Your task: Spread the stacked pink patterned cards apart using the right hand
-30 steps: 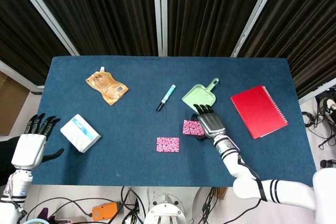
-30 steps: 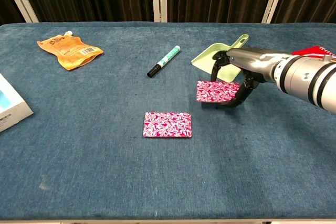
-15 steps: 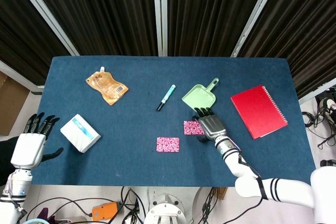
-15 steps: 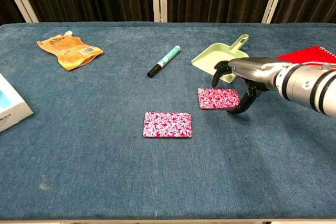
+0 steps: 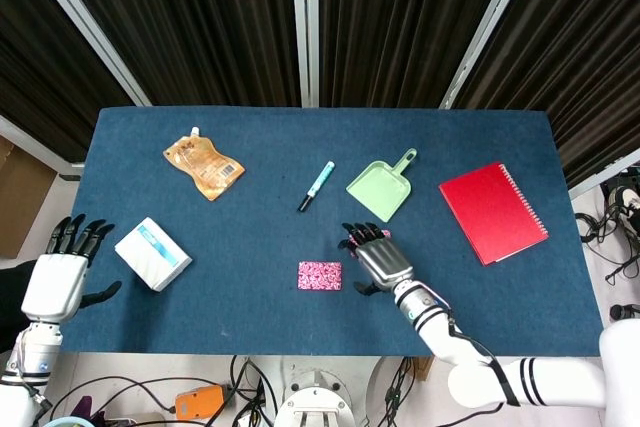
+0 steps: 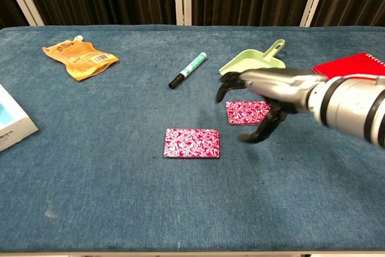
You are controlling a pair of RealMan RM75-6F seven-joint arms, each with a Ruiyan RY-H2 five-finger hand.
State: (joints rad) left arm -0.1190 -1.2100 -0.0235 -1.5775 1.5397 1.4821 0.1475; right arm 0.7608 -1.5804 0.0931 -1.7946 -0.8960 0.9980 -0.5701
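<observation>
Two pink patterned cards lie apart on the blue table (image 5: 250,237). One card (image 5: 319,275) (image 6: 192,142) lies flat near the front middle. The other card (image 6: 245,112) lies flat to its right, below the dustpan. My right hand (image 5: 378,259) (image 6: 267,85) hovers over that second card with fingers spread, holding nothing, and it hides most of the card in the head view. Its fingertips point toward the first card. My left hand (image 5: 60,277) stays open at the table's left edge, out of the chest view.
A green dustpan (image 5: 380,185) (image 6: 249,61) sits just behind the right hand. A marker (image 5: 317,185), an orange pouch (image 5: 204,165), a white box (image 5: 152,253) and a red notebook (image 5: 493,211) lie around the table.
The right hand set the second card flat on the table and let go. It then opened and moved left over the card, toward the first card. The left hand stayed still.
</observation>
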